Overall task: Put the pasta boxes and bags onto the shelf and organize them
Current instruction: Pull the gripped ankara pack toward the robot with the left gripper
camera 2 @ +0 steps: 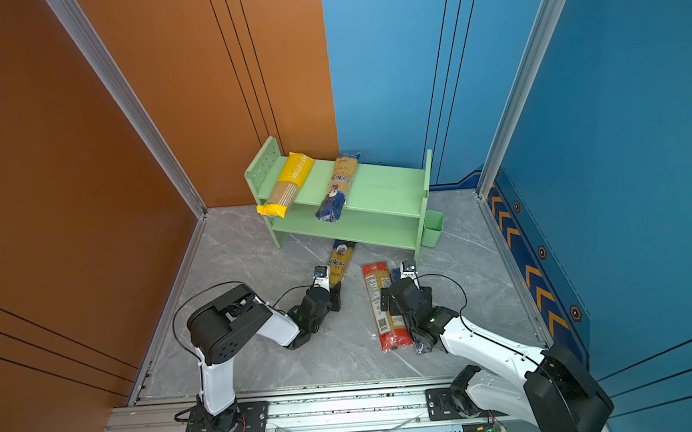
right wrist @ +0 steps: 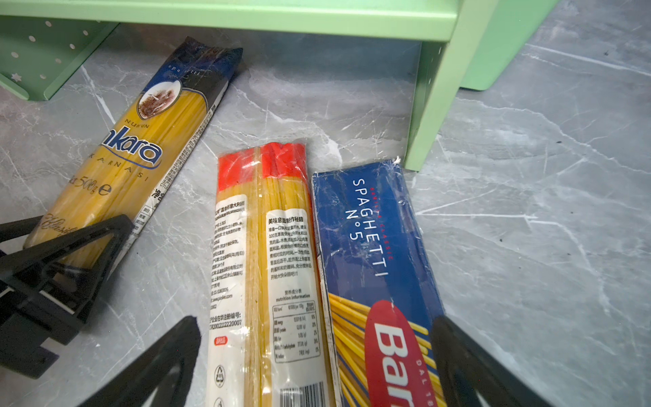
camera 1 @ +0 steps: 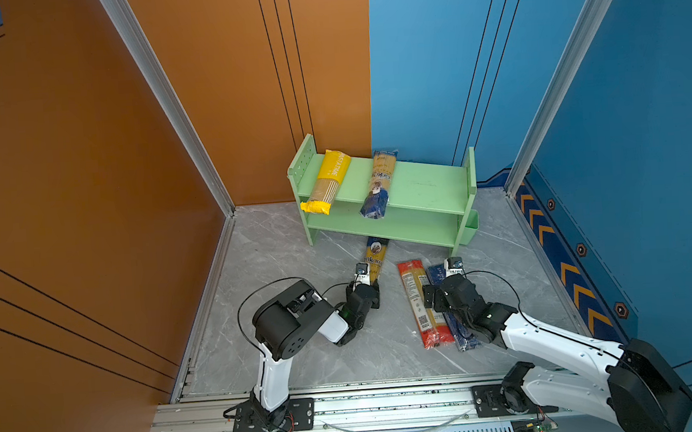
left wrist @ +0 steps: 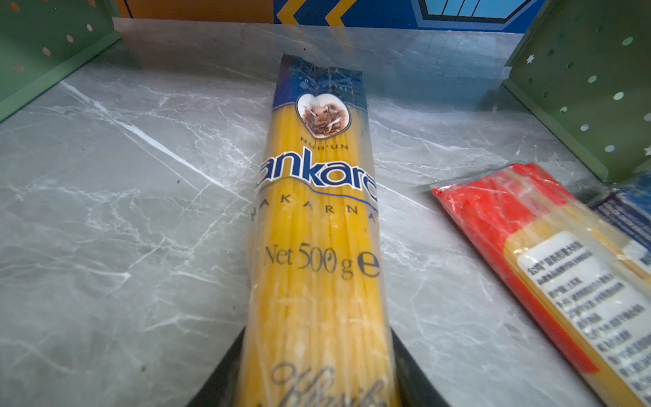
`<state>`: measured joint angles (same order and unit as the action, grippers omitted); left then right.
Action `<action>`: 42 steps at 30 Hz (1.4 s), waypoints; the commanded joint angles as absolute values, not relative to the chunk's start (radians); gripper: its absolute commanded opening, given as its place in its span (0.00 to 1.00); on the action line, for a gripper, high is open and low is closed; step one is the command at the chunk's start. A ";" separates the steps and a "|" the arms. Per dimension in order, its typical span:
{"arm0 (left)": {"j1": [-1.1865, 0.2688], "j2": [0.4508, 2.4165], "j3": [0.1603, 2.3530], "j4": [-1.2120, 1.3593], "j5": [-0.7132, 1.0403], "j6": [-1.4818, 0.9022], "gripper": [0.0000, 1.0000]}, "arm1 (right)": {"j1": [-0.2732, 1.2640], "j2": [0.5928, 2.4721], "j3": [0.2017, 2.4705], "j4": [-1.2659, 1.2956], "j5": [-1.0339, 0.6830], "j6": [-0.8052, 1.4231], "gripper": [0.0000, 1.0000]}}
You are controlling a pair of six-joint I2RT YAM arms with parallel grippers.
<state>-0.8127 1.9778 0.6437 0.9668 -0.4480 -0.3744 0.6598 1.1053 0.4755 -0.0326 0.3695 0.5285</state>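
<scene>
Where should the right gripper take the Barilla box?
Across its narrow width, near mid-length, straight down from above. The Barilla box lies flat on the floor, long axis toward the shelf. The red pack lies against one long side, so the right gripper likely has to wedge a finger into that seam; the other side is free.

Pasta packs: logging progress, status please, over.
Left gripper shut on floor ankara pack. Right gripper open over red-ended pack and Barilla box. Yellow pack, other ankara pack on shelf top. No obstruction.
</scene>
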 commanded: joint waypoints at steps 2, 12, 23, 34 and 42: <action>-0.819 1.987 0.606 0.875 -0.389 -0.409 0.00 | 0.653 1.111 0.463 -0.032 0.370 0.548 1.00; -0.827 1.891 0.552 0.848 -0.408 -0.420 0.00 | 0.652 1.117 0.463 -0.032 0.369 0.554 1.00; -0.882 1.738 0.551 0.653 -0.451 -0.419 0.00 | 0.650 1.126 0.466 -0.033 0.366 0.553 1.00; -0.900 1.559 0.563 0.418 -0.483 -0.453 0.00 | 0.641 1.144 0.466 -0.029 0.358 0.552 1.00; -0.909 1.397 0.600 0.208 -0.456 -0.479 0.00 | 0.636 1.150 0.465 -0.027 0.354 0.551 1.00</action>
